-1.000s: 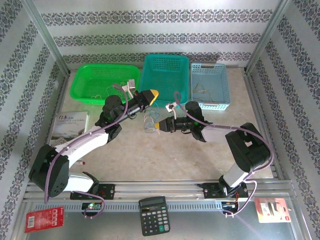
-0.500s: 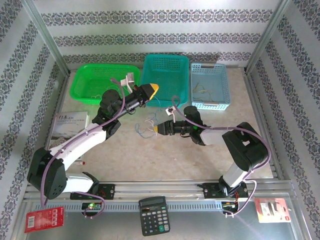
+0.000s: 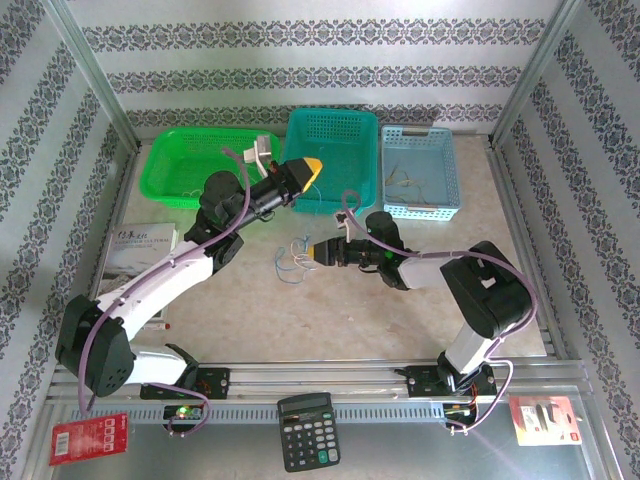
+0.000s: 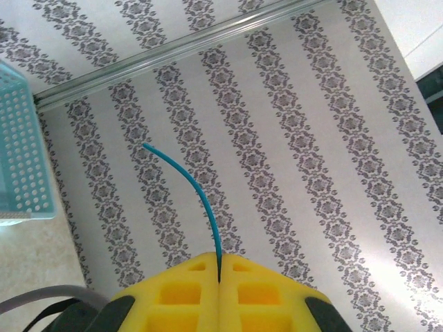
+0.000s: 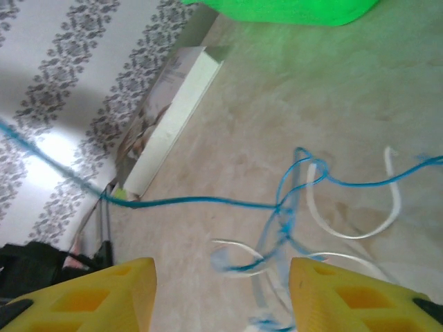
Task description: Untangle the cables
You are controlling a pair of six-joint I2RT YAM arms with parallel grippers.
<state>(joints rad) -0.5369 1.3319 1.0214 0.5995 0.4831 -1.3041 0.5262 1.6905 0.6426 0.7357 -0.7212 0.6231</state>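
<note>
Left gripper [image 3: 308, 169] is pressed together on a blue cable [image 4: 199, 200]. In the left wrist view its 2 yellow fingers [image 4: 173, 294] meet with no gap, and the thin strand rises out of the seam, curving up and left against the patterned wall. From above, this gripper hangs raised over the near rim of the teal basket [image 3: 335, 140].

The rest of the cables [image 3: 294, 260], a small loose tangle of blue and whitish loops, lies on the table [image 3: 340, 320] near its middle, just in front of the right gripper [image 3: 317, 254]. That gripper sits low and points left, with its fingers spread and nothing between them. In the right wrist view the loops lie on the tabletop just ahead of the gap, and 1 blue strand stretches out of the tangle to the left and climbs toward the wall.

Behind the tangle stand 3 baskets in a row: a green basket [image 3: 175, 196] on the left, the teal one in the middle, and a light blue basket [image 3: 420, 211] on the right holding a few thin wires. A booklet [image 3: 140, 248] lies at the table's left edge, and a calculator [image 3: 305, 445] rests on the metal ledge at the near side.
</note>
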